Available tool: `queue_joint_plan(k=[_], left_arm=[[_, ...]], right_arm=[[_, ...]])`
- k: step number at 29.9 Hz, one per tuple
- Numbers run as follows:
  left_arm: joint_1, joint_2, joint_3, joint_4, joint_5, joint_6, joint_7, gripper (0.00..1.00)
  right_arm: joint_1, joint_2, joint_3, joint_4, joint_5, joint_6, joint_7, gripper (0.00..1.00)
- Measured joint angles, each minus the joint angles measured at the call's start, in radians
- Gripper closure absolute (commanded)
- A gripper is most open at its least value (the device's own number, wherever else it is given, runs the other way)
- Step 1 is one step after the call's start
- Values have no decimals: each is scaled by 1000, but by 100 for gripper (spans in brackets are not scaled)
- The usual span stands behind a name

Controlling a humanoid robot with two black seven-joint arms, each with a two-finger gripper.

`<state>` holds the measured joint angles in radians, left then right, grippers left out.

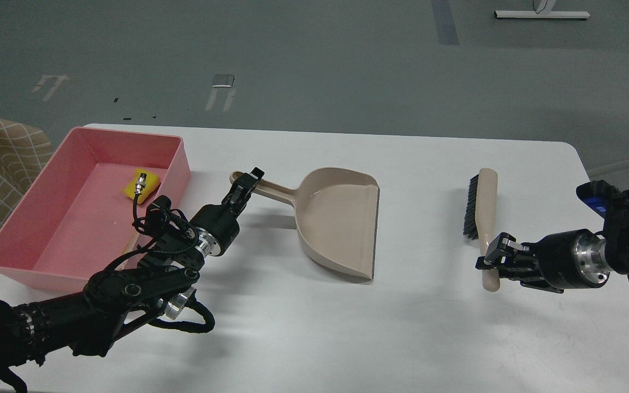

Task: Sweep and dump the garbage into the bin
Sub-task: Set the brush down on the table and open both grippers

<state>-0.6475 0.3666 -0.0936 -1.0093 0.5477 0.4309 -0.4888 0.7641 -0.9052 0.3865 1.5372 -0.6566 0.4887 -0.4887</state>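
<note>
Since the yellow spongy chunk (141, 184) already lies inside the pink bin (30, 218), toward its far right part, the dumping looks at least partly done. The whitish bread-like slice cannot be made out for certain; a thin pale sliver shows near the bin's near right side beside the left arm, but most of that spot is hidden, so I cannot say whether both scraps are in. No scrap shows on the bare counter (402, 327) itself.

The bin sits at the counter's left edge, running from the far-left corner toward the near-left one. Just right of it the dustpan (342, 218) is held raised over the counter's middle, empty, its handle pointing toward the bin. The left gripper (244, 185) is at the end of that handle; its fingers clasp it.

Toward the right edge the brush (484, 213) is held just above the counter, bristles facing left. The right gripper (497, 256) sits at the near end of its handle, fingers on either side, grasping it.

Judging by this, what is left is mostly setting the tools down and drawing back.
</note>
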Motion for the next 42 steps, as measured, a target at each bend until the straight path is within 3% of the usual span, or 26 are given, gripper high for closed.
queue_joint_plan(k=[5,7,9,10,12,17,21,26,42], left_arm=[[0,0,0,0,0,0,0,100],[0,0,-1,0,-1,0,0,100],[1,0,-1,0,-1,0,0,83],[2,0,-5,0,-3,0,0,43],[6,0,-15,0,-12,0,0,26],[24,0,-50,-2,-30,2,0,18],[28,0,-55,-7,-33,1,0,4],[40,0,-59,-16,-35,-3,0,3],[100,40,-79,-134,-37,-1,0,2]], right_arm=[[0,4,0,-7,0,0,0,99],[0,5,0,-8,0,0,0,86],[1,5,0,-8,1,0,0,72],[2,5,1,-8,1,0,0,56],[3,5,2,-8,1,0,0,47],[3,5,4,-8,3,0,0,44],[3,5,5,-7,3,0,0,30],[4,13,10,-6,3,0,0,17],[4,-54,17,60,9,0,0,10]])
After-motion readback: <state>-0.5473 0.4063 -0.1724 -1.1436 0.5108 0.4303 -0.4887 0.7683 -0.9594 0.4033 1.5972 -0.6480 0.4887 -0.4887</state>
